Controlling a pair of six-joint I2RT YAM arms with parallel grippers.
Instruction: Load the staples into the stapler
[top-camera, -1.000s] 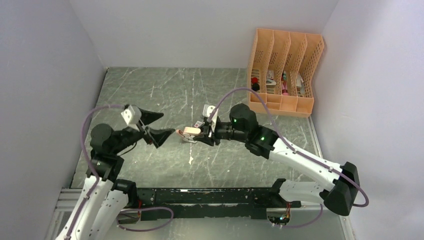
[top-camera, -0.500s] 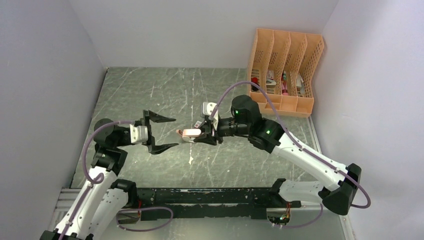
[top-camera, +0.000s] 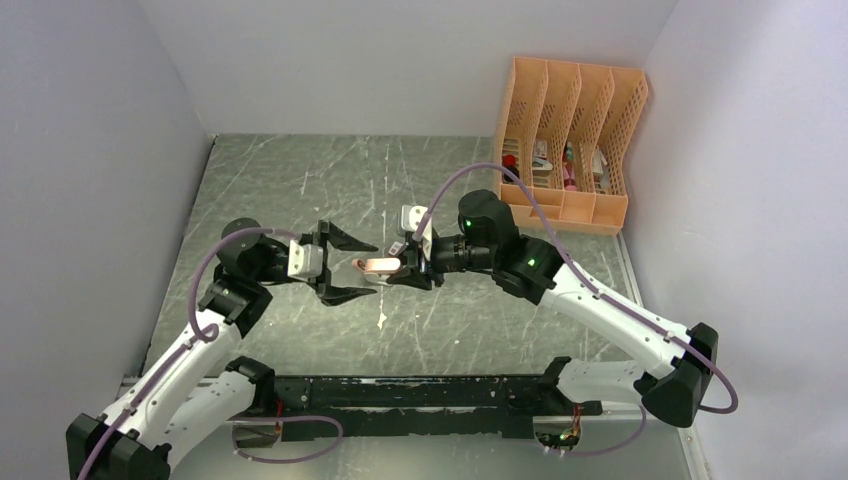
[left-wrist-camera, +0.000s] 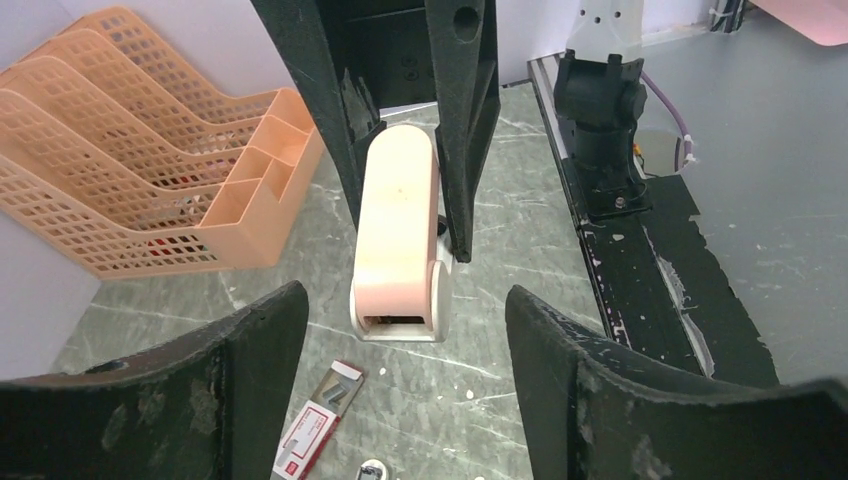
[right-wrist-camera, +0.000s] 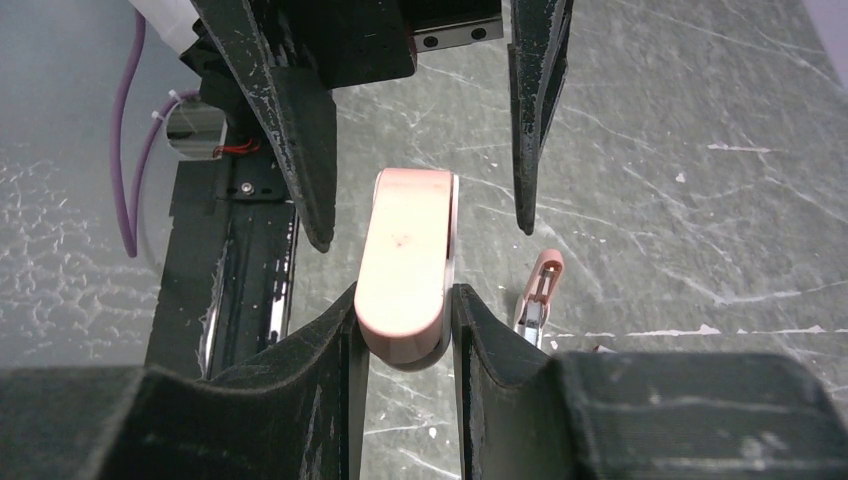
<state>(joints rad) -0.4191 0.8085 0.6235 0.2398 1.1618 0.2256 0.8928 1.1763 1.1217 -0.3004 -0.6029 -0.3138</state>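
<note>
Between right claw (right-wrist-camera: 405, 310) fingers (right-wrist-camera: 320, 355) sits a smooth, rounded pink stapler (right-wrist-camera: 405, 255).

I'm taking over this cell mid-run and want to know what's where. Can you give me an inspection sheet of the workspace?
Surface: dark scratched tabletop.
Job's things: pink stapler held off the table; red-and-white staple box lying on the table.
Clutter: small pink-ended item on the table, unclear.
Grippers: right gripper shut on the stapler; left gripper open, fingers flanking its free end, apart.
Cables: purple cable loops on both arms.
Surroundings: orange organiser far right; plain walls.
</note>
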